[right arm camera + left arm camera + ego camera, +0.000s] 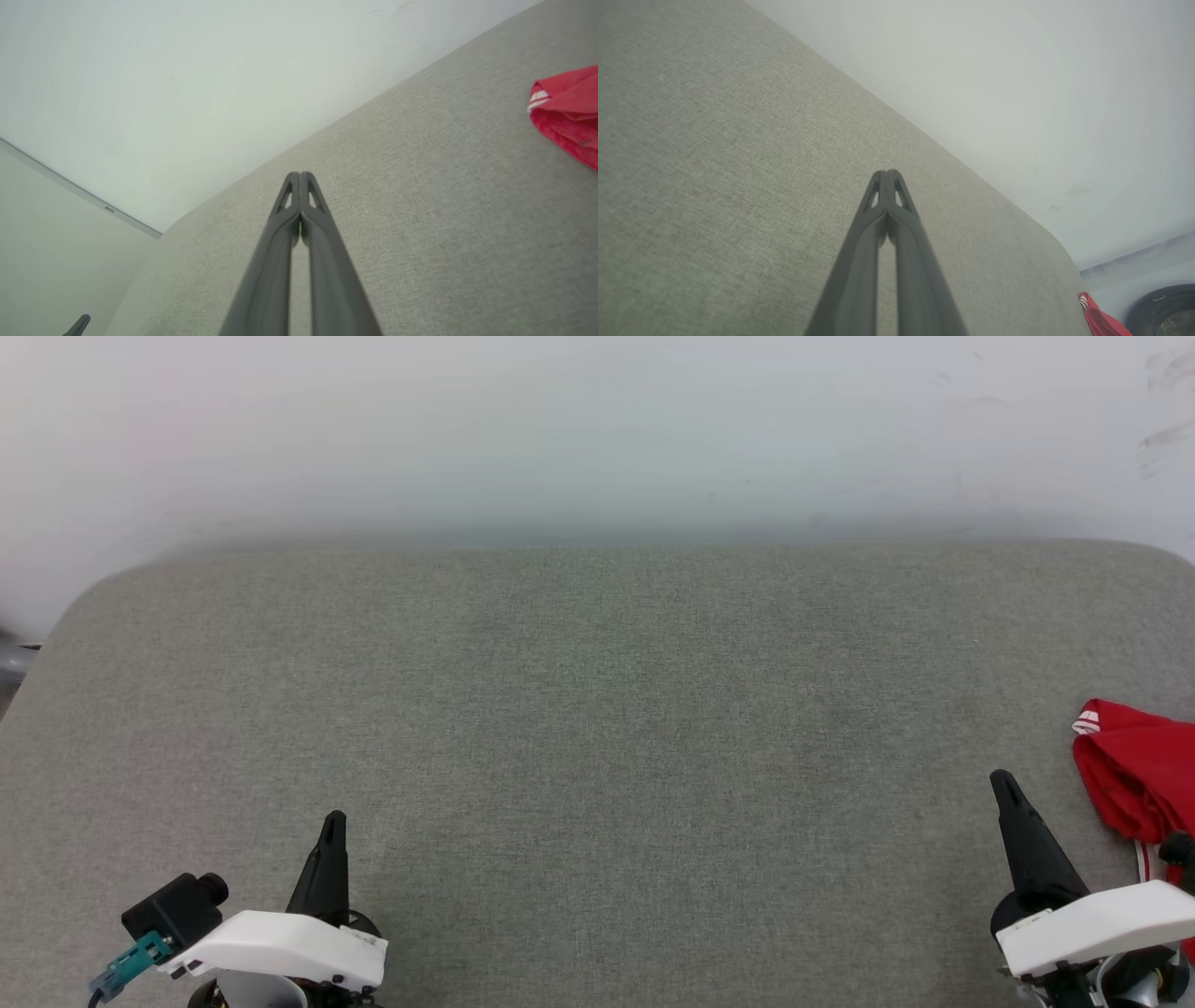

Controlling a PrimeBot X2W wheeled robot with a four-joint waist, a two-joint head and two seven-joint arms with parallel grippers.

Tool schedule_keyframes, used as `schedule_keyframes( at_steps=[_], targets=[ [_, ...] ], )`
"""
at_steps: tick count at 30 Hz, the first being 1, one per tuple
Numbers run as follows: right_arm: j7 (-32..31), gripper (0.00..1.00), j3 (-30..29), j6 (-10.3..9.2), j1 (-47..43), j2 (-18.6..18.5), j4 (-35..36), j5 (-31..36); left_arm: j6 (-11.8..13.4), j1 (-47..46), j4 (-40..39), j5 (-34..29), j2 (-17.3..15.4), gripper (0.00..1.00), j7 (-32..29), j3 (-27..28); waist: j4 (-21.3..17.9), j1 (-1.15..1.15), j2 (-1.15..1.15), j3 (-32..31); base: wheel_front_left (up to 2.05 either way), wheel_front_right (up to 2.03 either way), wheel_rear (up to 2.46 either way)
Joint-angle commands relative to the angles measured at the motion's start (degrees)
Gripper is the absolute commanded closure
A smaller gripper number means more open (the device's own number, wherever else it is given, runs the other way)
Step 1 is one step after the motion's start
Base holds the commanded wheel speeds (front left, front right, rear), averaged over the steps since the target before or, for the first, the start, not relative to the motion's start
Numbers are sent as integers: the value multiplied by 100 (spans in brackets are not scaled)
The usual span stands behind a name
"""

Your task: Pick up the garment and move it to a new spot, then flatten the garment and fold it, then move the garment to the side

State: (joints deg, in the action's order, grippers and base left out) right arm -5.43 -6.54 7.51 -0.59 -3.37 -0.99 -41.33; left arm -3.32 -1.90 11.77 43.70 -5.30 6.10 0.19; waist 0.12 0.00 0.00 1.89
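Red jersey cloth with a flash of red-and-white striped trim: the garment (1134,775) lies gathered in a soft mound at the far right of the grey fabric-covered table (597,709), running out past the head view's right edge, so its full shape and how neatly it is layered cannot be told. This fits either a bundle waiting to be lifted or one already folded and set aside.

Just beside it, on its inner side, the right gripper (1002,778) hovers well above the tabletop with its dark fingers pressed tip to tip, grasping nothing. The left gripper (334,819) sits well apart at the lower left, likewise clenched and empty. A pale wall (597,429) stands behind the table.

The risk, as I judge it, lies in that closeness. The right arm's pale casing overlaps the cloth's near end, so a swing could snag a loose layer, dragging the mound open or off the table's side. Slim closed tips would also pinch only one fold of slippery jersey.
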Motion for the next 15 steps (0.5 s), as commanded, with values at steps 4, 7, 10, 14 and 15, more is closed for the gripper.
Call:
schedule_keyframes(
  at_steps=[4,7,10,14,15],
  targets=[
    [-6,100,-2,-1,204,6,-42,-425,-51,-182,-37,395,0,100,-93,68,0,0,0,-8,0,0,0],
    [-12,100,-2,-1,236,8,-106,-657,-72,-198,-26,615,12,100,-150,98,-1,0,0,-13,0,0,0],
    [-17,100,-2,-1,263,11,-166,-886,-88,-213,-15,831,24,100,-207,126,-1,0,0,-19,0,0,0],
    [-24,100,-3,-1,288,14,-244,-1174,-114,-233,2,1109,39,100,-283,161,-2,0,0,-26,0,0,0],
    [-26,100,-2,-1,298,14,-262,-1245,-122,-238,6,1175,43,100,-301,169,-2,0,0,-28,0,0,0]
  ],
)
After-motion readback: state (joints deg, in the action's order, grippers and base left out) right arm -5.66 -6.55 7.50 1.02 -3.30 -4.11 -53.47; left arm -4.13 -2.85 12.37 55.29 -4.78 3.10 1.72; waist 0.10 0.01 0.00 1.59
